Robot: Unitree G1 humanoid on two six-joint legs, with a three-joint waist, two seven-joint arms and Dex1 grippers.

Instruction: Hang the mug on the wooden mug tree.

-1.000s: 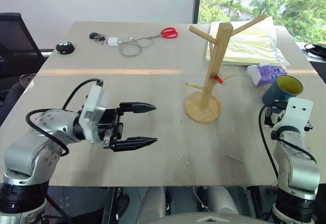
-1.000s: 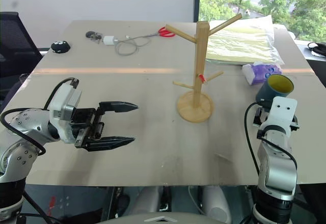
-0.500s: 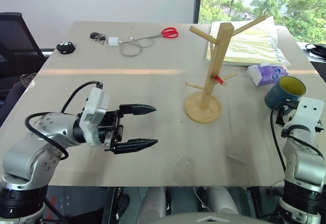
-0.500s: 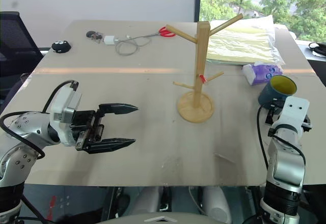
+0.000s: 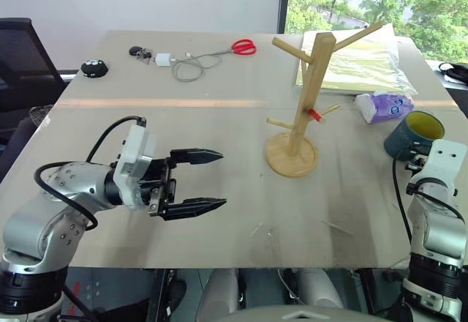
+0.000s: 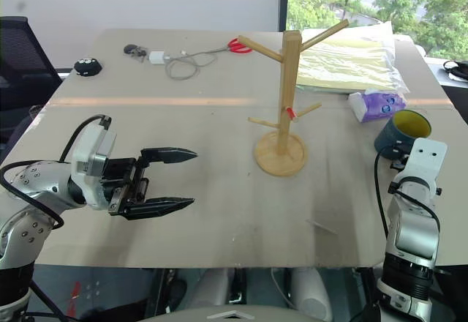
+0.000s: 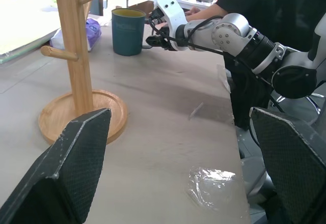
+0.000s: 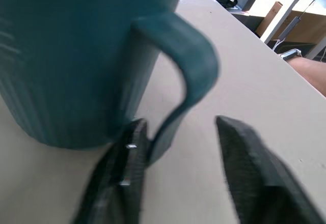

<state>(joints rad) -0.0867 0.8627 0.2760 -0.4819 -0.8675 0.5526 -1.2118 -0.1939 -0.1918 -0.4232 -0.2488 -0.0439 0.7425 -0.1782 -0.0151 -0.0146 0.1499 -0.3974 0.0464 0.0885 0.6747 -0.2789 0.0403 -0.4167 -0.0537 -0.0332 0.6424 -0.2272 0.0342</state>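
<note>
We are seeing one mug (image 5: 413, 133) at the right edge of the head view, standing upright on the table (image 5: 219, 117); its lower part is being hidden by the right arm's white wrist housing. In the right wrist view, the right gripper (image 8: 178, 147) is showing two blurred black fingers straddling the mug's handle, one finger touching its lower end, the other standing apart with a gap, so we are not calling it a grip. The mug's body is being cut off at that frame's top.

One wooden mug tree (image 5: 303, 95) is standing right of centre, well apart from the mug, with a tissue packet (image 5: 382, 106) between and behind them.

The left gripper (image 5: 206, 179) is hovering at lower left, jaws spread wide, holding nothing.

At upper centre we are counting one pair of red scissors (image 5: 241, 47) and one coiled cable (image 5: 191, 66); the small dark items at upper left are hard to make out.
</note>
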